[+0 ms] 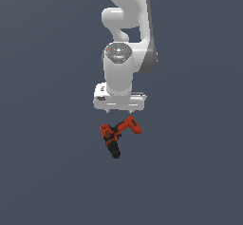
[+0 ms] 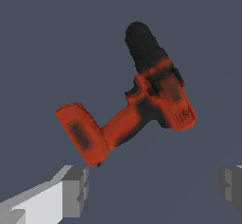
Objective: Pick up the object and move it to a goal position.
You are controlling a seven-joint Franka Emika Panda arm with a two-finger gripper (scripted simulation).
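Observation:
The object is a small red-orange power drill (image 1: 118, 135) with a black chuck, L-shaped, lying on its side on the flat dark blue-grey floor. In the exterior view its chuck points toward the bottom of the picture and its handle toward the exterior view's right. My gripper (image 1: 119, 111) hangs from the white arm just above the drill, open and empty, apart from it. In the wrist view the drill (image 2: 142, 109) fills the middle, and the gripper (image 2: 153, 187) shows its two grey fingertips (image 2: 75, 187) spread wide at the picture's edge, beside the drill's battery base.
The white arm (image 1: 126, 39) rises behind the drill in the exterior view. Plain dark floor (image 1: 47, 172) lies all around. No goal marker shows in either view.

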